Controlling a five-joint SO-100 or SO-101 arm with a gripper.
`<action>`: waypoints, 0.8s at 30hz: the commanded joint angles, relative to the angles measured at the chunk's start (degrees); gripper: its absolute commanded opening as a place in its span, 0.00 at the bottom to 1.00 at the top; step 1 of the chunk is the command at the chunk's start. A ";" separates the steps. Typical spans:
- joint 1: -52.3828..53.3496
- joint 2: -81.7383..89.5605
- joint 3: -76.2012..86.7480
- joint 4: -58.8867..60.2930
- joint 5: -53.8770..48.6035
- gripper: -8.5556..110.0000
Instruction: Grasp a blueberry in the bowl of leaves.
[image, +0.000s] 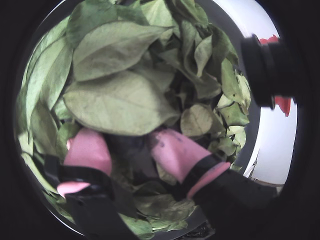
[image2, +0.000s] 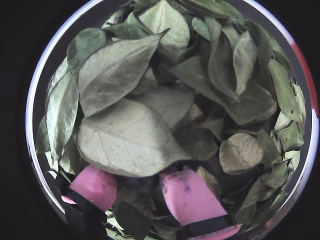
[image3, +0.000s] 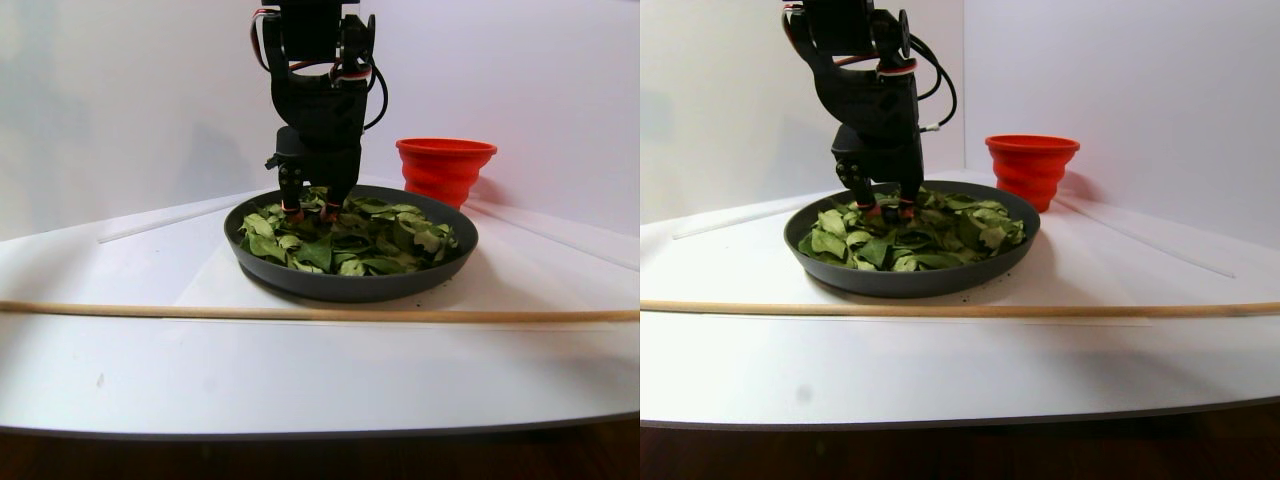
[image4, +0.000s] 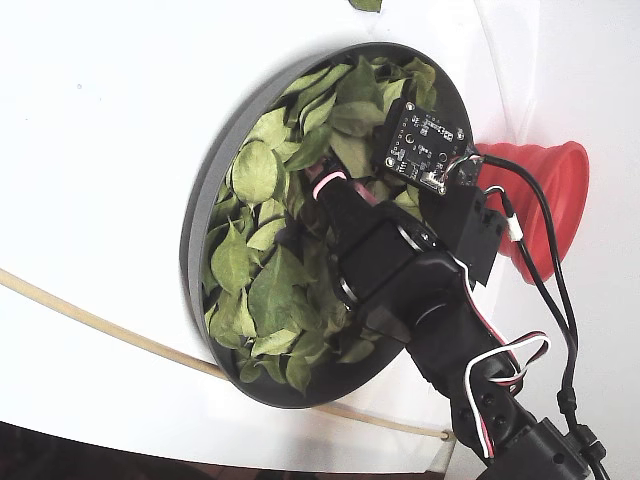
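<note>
The dark-grey bowl (image3: 350, 285) is heaped with green leaves (image: 115, 100), seen also in the fixed view (image4: 250, 170). My gripper (image: 127, 146) points down into the leaves on the bowl's far side in the stereo pair view (image3: 308, 212). Its pink fingertips (image2: 95, 185) stand on either side of a dark round blueberry (image2: 142, 184). The berry fills the gap between them and seems held. A large leaf (image2: 125, 140) covers the top of the berry.
A red ribbed cup (image3: 445, 165) stands just behind the bowl, close to the arm's cables (image4: 545, 200). A thin wooden stick (image3: 300, 312) lies across the white table in front of the bowl. A stray leaf (image4: 365, 4) lies outside the bowl.
</note>
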 joint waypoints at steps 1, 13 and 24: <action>0.97 0.70 -3.34 -2.02 0.26 0.22; 1.23 -0.09 -3.52 -2.46 0.62 0.22; 1.05 -0.97 -2.64 -3.87 0.26 0.19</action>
